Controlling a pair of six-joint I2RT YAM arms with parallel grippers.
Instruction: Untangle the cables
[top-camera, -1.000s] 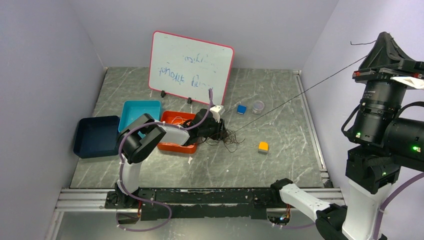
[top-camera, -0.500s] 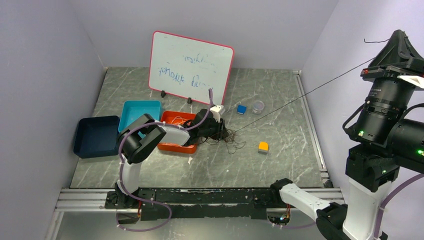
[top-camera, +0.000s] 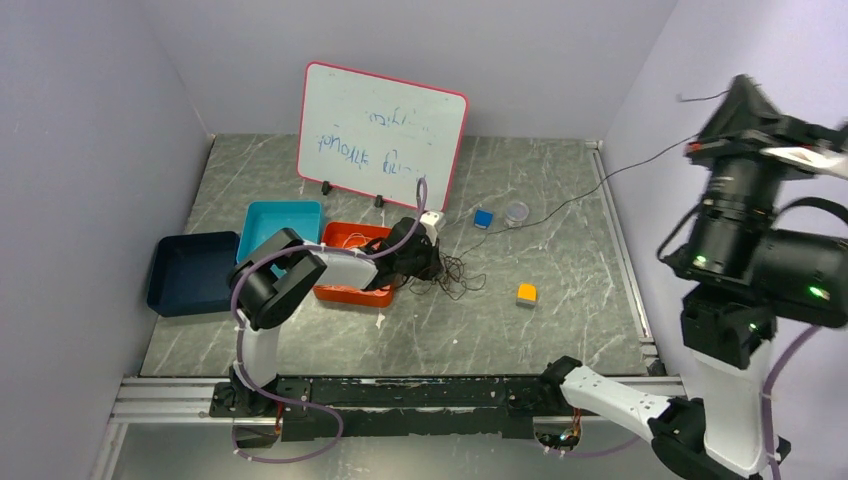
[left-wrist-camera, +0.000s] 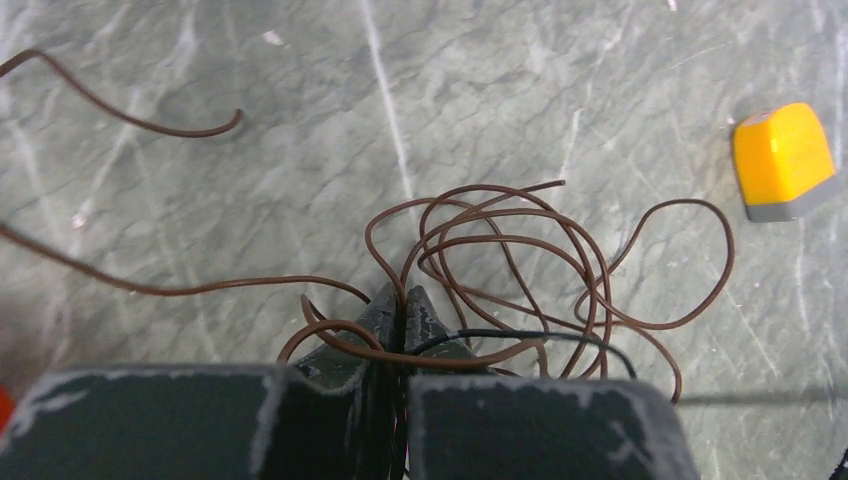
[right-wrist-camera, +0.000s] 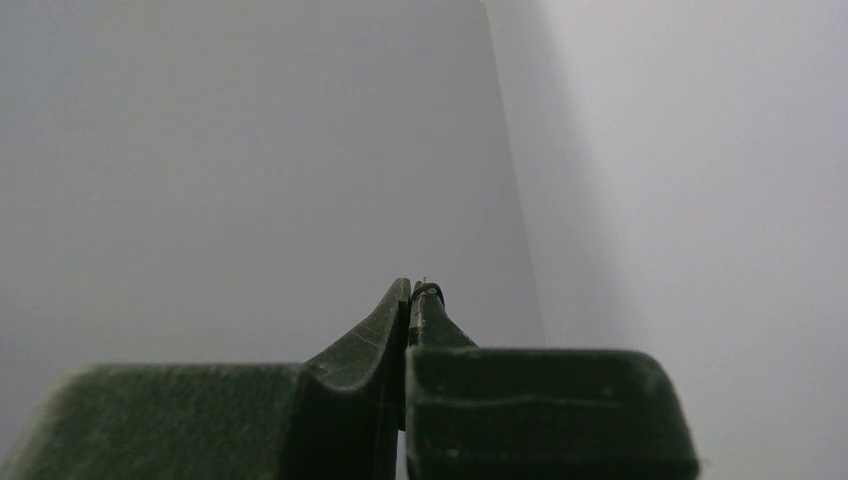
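A tangle of thin brown cables (top-camera: 456, 279) lies mid-table beside the orange tray. In the left wrist view the brown loops (left-wrist-camera: 520, 240) spread out ahead of the fingers. My left gripper (top-camera: 432, 262) is low over the tangle, shut on brown strands (left-wrist-camera: 403, 298), with a black cable (left-wrist-camera: 545, 337) crossing its right finger. My right gripper (top-camera: 742, 88) is raised high at the far right and shut on the end of the black cable (right-wrist-camera: 427, 289). That black cable (top-camera: 620, 170) hangs in a slack curve from the tangle to it.
A whiteboard (top-camera: 381, 134) stands at the back. A dark blue tray (top-camera: 193, 272), a teal tray (top-camera: 281, 226) and an orange tray (top-camera: 345, 240) sit at the left. A blue cube (top-camera: 483, 218), a clear round lid (top-camera: 516, 212) and an orange block (top-camera: 526, 294) lie right of the tangle.
The black cable was taut in a straight line and now sags in a curve. My right arm has shifted left toward the table. The left gripper has stayed on the tangle.
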